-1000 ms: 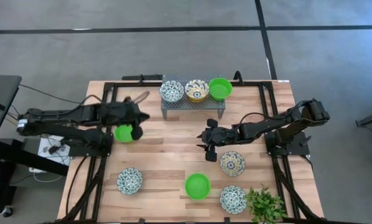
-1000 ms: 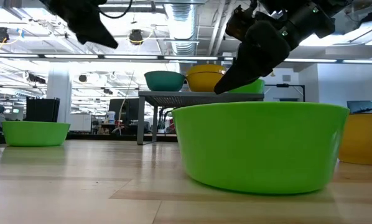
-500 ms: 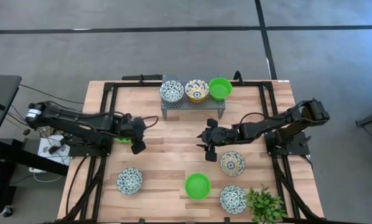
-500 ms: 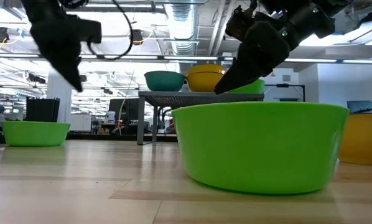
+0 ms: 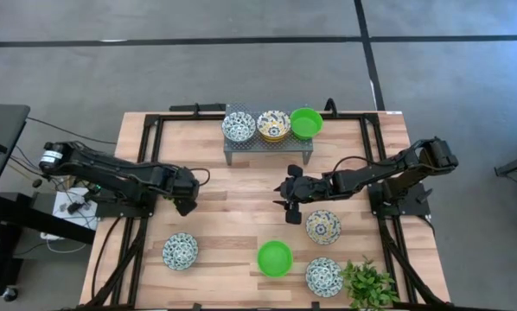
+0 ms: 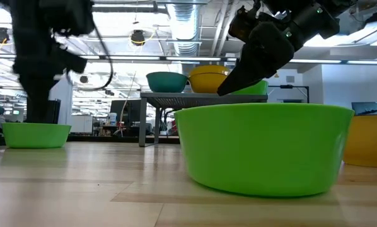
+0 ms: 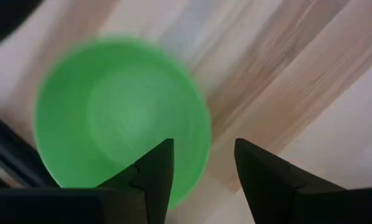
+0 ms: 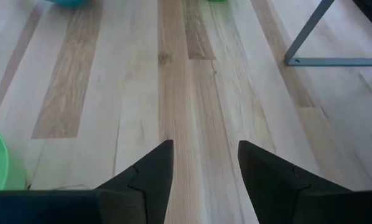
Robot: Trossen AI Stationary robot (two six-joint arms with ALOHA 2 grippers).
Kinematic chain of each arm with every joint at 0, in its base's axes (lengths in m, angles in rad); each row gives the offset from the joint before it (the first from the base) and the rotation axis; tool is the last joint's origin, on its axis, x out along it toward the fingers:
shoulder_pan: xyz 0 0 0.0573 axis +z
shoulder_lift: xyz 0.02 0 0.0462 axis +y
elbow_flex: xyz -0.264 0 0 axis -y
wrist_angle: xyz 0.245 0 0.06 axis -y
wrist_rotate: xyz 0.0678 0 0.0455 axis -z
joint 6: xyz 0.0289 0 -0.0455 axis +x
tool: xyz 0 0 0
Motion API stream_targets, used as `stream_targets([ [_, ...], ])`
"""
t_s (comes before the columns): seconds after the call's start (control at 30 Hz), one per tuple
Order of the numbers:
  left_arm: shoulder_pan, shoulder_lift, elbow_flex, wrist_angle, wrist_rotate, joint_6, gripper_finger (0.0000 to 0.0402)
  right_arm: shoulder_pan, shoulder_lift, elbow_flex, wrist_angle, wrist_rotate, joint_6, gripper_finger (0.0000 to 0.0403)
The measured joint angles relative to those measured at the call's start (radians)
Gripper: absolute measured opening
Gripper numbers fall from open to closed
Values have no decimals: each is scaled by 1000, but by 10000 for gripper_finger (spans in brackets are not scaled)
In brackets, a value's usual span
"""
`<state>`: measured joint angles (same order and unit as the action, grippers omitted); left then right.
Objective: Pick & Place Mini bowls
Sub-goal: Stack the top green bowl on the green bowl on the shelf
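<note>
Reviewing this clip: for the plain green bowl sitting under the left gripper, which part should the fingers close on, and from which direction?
Best bet is the rim of the green bowl, approached from above. It sits upright and open on the table, so its thin wall is the only part two fingers can straddle, one inside, one outside. The left gripper is open and already poised over the rim nearest it. The right gripper waits mid-table.
</note>
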<state>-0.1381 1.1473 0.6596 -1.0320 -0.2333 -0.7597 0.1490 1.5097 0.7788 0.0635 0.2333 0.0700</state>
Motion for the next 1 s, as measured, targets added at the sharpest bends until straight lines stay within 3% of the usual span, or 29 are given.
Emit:
stream_targets([
  [0.33,0,0,-106,126,20,75,149,-8,0,0,1,0,-27,177],
  [0.63,-1,0,-106,213,25,245,19,-12,0,0,1,-53,-136,163],
  [0.83,-30,0,-91,479,113,538,10,-5,0,0,63,-53,-325,140],
  [1.0,-105,0,-46,725,125,941,10,-16,0,0,150,-140,-470,128],
])
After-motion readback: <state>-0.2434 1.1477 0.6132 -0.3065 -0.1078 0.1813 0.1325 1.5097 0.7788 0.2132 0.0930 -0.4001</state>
